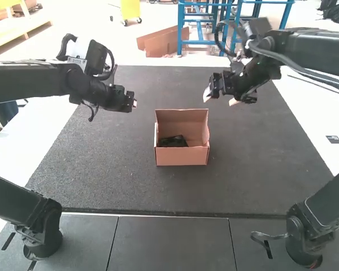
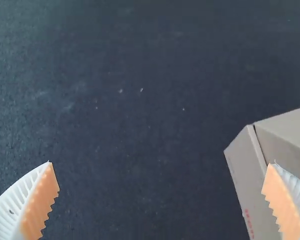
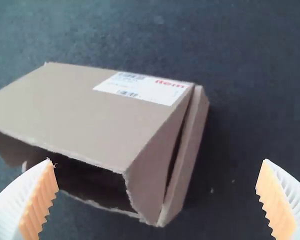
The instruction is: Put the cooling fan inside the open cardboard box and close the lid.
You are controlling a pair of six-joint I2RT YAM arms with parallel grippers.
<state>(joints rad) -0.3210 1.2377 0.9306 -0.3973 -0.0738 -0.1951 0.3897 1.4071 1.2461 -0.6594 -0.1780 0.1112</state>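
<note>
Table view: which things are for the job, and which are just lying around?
For the job:
- cardboard box, lid standing open
- black fan, already inside the box
- left gripper, open
- right gripper, open

Just lying about:
- black mat
- small black tag

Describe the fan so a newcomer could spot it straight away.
Start at the big dark mat; the one cardboard box stands at its centre, lid up. The fan is the black shape lying inside, the only dark thing against the brown card.
</note>
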